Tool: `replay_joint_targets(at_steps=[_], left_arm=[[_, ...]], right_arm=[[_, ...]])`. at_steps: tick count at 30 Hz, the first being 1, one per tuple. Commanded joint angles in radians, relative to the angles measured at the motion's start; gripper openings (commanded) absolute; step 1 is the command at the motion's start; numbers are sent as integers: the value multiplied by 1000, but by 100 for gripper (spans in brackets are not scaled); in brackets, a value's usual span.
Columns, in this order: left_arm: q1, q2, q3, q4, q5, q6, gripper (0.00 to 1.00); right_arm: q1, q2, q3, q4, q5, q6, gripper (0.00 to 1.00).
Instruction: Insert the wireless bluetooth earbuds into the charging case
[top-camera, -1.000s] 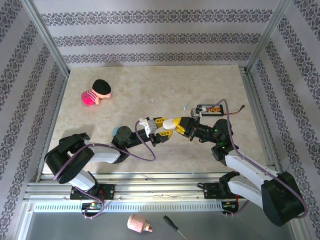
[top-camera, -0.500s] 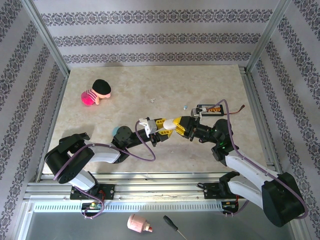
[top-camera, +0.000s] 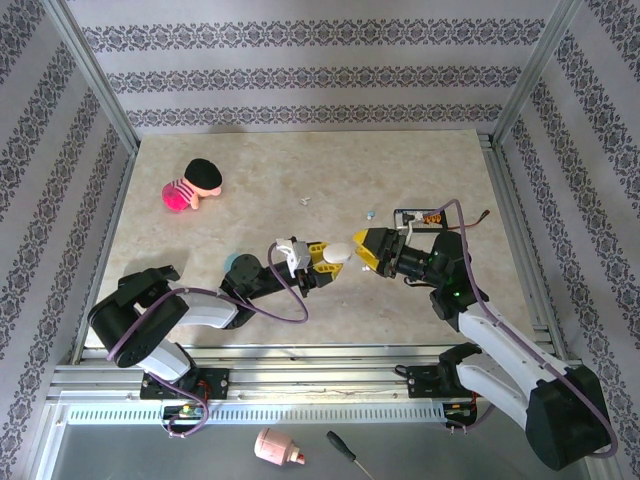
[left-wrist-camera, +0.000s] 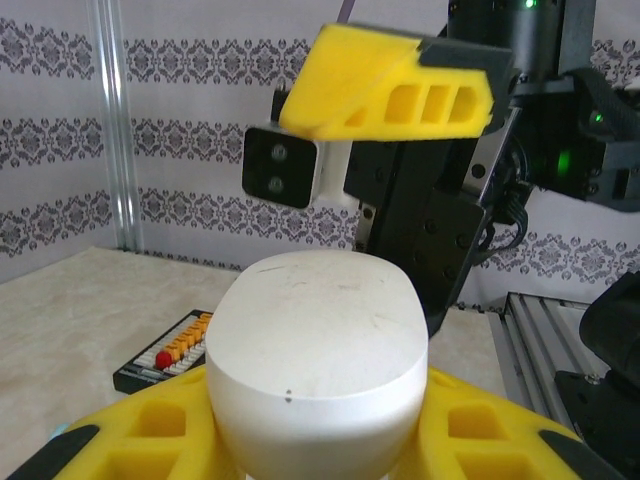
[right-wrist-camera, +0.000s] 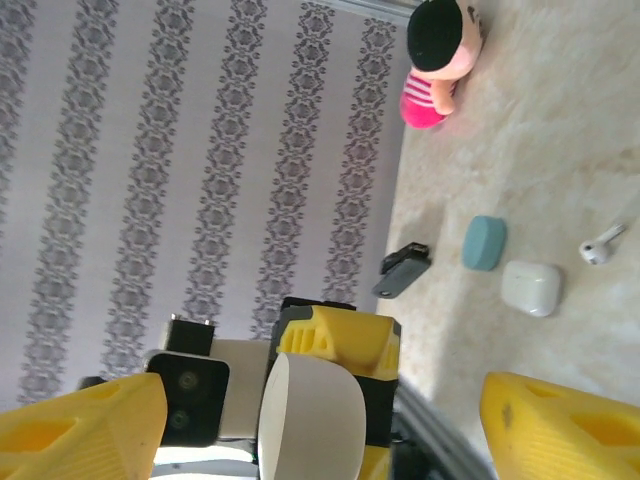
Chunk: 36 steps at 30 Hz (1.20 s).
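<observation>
My left gripper (left-wrist-camera: 318, 425) is shut on a white pebble-shaped charging case (left-wrist-camera: 315, 340), lid closed, held above the table's middle (top-camera: 338, 252). My right gripper (top-camera: 364, 249) stands open just right of the case, its yellow fingers (right-wrist-camera: 85, 430) spread on either side without touching it. One of its fingers (left-wrist-camera: 390, 95) hangs above the case in the left wrist view. A white earbud (top-camera: 305, 201) and a pale blue earbud (top-camera: 371, 213) lie on the table farther back. The white earbud (right-wrist-camera: 600, 247) also lies past the other cases.
A teal case (right-wrist-camera: 484, 242) and a second white case (right-wrist-camera: 530, 287) rest on the table beside a small dark device (right-wrist-camera: 403, 270). A black board with orange buttons (top-camera: 420, 216) lies behind the right gripper. A pink plush toy (top-camera: 192, 184) sits at the back left.
The right gripper has opened, let go of the white case and drawn back a little to the right. The left gripper keeps hold of the case.
</observation>
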Motion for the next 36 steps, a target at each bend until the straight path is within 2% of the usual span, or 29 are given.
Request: replay_joint_targets(at_steps=[1,3,7,12,22,36], left_arm=[[23,-44,-21,-20,45,-23,28],[35,-57,-35,-35,63,-30,28],[58,-78,-50,-59,116,-64,28],[64,-106,-43,-113,146,-68,28],[65,-106,-25,-140,167,-92,28],[64,-68,-13,-67,192,-158,28]], right_arm=[[-1,-43,97,-240,-12,-357,84],[9,-59,156,-423,22,-552,86],[35,-55,235,-613,51,-828,89],[132,-22,333,-766,121,-1040,92],[205,53,387,-789,151,-1107,93],[215,99,410,-779,197,-1119,93]])
